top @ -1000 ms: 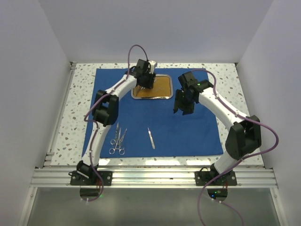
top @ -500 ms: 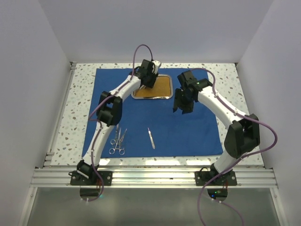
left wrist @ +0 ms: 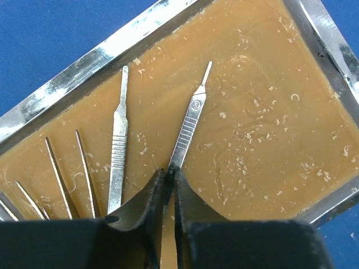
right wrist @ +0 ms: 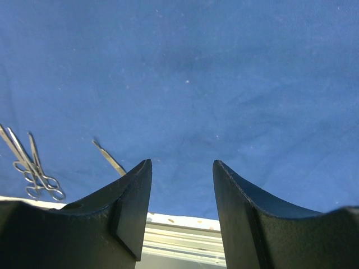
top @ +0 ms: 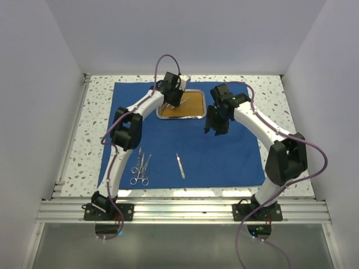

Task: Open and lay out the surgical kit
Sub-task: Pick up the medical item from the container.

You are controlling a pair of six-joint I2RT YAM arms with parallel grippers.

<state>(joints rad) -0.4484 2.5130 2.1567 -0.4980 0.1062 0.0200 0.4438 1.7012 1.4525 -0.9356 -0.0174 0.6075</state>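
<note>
Far L, near the front edge of the blue cloth wrap (top: pixel 235 157): two ring-handled instruments (top: pixel 140 167) lying side by side, touching. The steel tray (left wrist: pixel 84 67) sits at back-centre of the cloth, and the L gripper (left wrist: pixel 170 176) is down inside it. Its fingers (left wrist: pixel 147 196) are clenched almost together, pinching the near end of a ribbed scalpel handle (left wrist: pixel 188 126) that points away from the gripper over the orange-brown tray floor. Can't tell if it's lifted off the floor. Just L of it, not touching, lies a second handle (left wrist: pixel 118 145). Further L are thin pointed prongs (left wrist: pixel 61 179), partly cut off by the frame edge. Front-centre of the cloth: a lone handle (top: pixel 180 165), apart from the rest. The R gripper (right wrist: pixel 182 168) hangs over bare cloth just R of the tray, fingers (right wrist: pixel 132 207) spread wide, grasping and touching nothing.
</note>
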